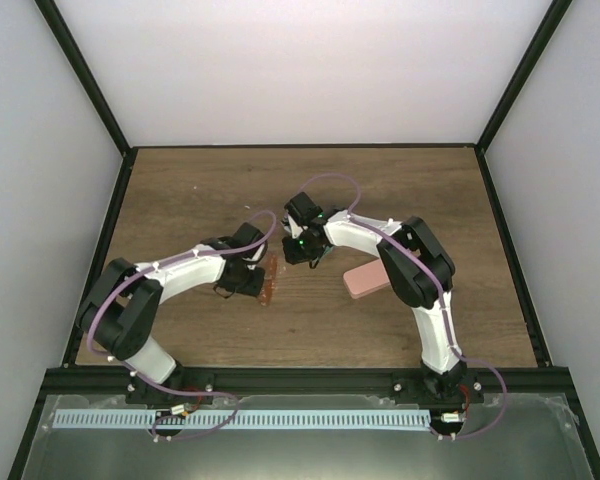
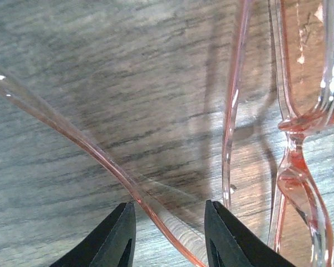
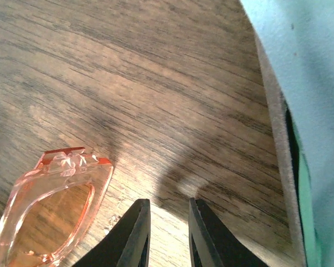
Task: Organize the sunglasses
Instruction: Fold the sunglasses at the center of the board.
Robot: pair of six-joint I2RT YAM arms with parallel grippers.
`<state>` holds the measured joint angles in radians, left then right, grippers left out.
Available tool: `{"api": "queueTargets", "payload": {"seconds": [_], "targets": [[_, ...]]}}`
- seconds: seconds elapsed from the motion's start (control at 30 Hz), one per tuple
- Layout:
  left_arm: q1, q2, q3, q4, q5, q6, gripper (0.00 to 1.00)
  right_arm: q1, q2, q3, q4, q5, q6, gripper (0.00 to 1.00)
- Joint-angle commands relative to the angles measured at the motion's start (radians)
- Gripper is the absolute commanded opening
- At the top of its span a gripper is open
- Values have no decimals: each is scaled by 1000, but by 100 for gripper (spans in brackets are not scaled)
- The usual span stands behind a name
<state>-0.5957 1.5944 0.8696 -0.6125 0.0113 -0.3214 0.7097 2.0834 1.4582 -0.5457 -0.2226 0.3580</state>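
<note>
One pair of sunglasses [image 1: 268,280] with a translucent pink frame lies on the wooden table between my two grippers. In the left wrist view its front frame [image 2: 294,125] stands at the right, and one thin temple arm runs diagonally through the gap between my fingers. My left gripper [image 2: 170,236] is open around that temple arm, low over the table; it also shows in the top view [image 1: 252,283]. My right gripper [image 3: 168,236] is slightly open and empty, just right of one lens corner [image 3: 55,206]; in the top view it [image 1: 305,255] sits above the glasses. The other pair is not in view.
A pink oblong case [image 1: 365,280] lies on the table right of the glasses, beside the right arm. A light blue case [image 3: 312,83] fills the right side of the right wrist view. Black frame posts border the table.
</note>
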Motion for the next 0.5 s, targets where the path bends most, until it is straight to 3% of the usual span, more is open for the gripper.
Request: {"api": "queueTargets", "payload": {"seconds": [0.0,0.1,0.27,0.47], "targets": [[-4,17,18,-21,53,16,38,3,-5,-24,-27,-40,17,21],[-4,30,32,-34,54,13,49,8,-15,-25,-30,-35,18,21],[-3,-21,39,-50,36,-11,83,16,-41,-41,-34,-34,19,21],[-1,-67,36,-75,0,-66,91,31,-45,-57,-31,-33,18,21]]}}
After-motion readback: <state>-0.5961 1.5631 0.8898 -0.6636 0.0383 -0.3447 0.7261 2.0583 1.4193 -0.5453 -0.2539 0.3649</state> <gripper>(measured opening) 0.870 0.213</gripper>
